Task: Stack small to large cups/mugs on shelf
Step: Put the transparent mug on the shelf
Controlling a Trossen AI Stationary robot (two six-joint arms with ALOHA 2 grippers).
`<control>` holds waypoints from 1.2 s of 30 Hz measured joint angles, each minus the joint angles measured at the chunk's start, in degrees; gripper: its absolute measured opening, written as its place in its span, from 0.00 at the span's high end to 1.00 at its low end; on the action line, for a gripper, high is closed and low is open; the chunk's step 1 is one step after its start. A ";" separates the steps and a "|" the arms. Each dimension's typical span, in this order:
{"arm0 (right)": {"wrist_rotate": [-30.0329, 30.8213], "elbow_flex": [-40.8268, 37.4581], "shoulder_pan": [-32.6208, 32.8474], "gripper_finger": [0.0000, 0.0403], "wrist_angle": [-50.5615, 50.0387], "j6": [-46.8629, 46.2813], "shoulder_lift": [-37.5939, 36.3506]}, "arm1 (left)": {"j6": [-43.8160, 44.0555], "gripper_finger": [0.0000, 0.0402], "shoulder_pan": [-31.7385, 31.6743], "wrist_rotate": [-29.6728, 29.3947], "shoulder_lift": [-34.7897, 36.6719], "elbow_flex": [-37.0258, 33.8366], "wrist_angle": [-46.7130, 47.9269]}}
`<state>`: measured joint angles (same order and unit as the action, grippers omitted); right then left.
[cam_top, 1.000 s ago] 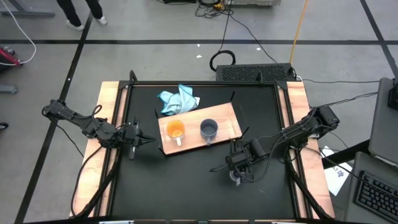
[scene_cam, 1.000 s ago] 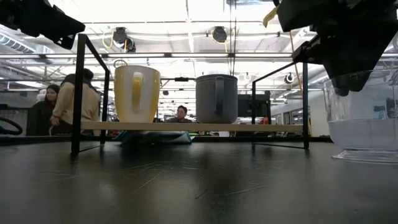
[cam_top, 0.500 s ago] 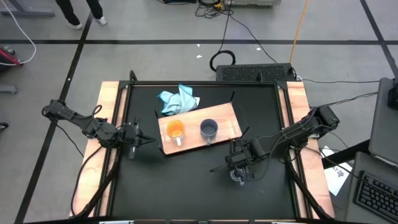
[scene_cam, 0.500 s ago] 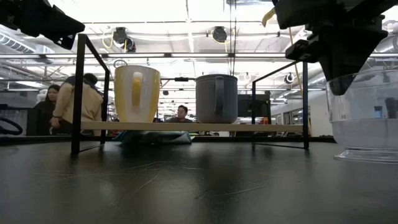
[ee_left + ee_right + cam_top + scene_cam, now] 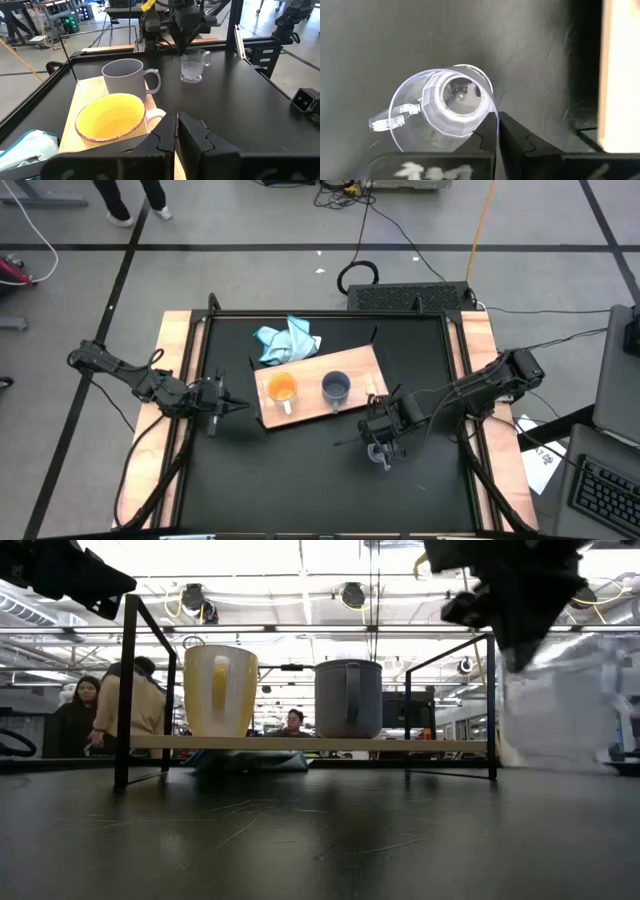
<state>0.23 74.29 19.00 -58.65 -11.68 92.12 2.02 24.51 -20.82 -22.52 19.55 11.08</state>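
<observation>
Right gripper point(image 5: 496, 131) pinches glass cup point(image 5: 442, 107) rim, seemingly lifted.

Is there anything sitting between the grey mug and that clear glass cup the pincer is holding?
No. In the left wrist view, only bare black tabletop separates the grey mug from the glass cup, which the right pincer grips by its rim.

Note the grey floor point(image 5: 250, 225) marked with dark lines, with cables point(image 5: 385, 225) trailing across it. Behind the table point(image 5: 300, 470), observe ceiling lights point(image 5: 300, 555), overhead fixtures point(image 5: 350, 593), and people point(image 5: 120, 705) in the workshop.
</observation>
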 joint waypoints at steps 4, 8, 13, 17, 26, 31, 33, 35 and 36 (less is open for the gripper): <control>-0.02 3.20 -2.73 1.00 -2.40 3.46 -0.04 | -0.02 0.95 0.00 0.00 0.00 0.00 0.50; 0.10 5.74 -6.09 1.00 -3.86 8.13 -0.02 | -0.02 0.95 0.00 0.00 0.00 0.00 1.02; 0.06 7.88 -9.87 1.00 -6.61 15.22 -0.02 | -0.04 0.95 0.00 0.00 0.00 0.00 1.37; 1.16 8.62 -12.77 1.00 -7.93 18.53 -0.02 | -0.04 0.95 0.00 -0.02 0.00 0.00 2.19; 2.17 8.65 -16.48 1.00 -8.04 23.65 -0.02 | -0.09 0.95 0.00 -0.04 0.02 0.00 2.96; 2.75 10.28 -17.93 1.00 -8.02 26.07 -0.02 | -0.63 0.95 0.01 -0.17 0.02 0.00 2.92; 2.78 11.19 -18.68 1.00 -8.09 27.39 -0.02 | -0.86 0.95 0.00 -0.24 0.02 0.00 2.92; 2.78 12.25 -19.56 1.00 -8.37 28.87 0.00 | -0.87 0.95 0.00 -0.27 0.02 0.00 2.90; 2.78 12.80 -20.02 1.00 -8.54 29.73 0.00 | -0.88 0.95 0.00 -0.27 0.02 0.00 2.90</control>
<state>3.01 87.09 -1.02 -67.19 18.04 92.12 1.14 24.51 -21.08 -22.50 19.55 13.98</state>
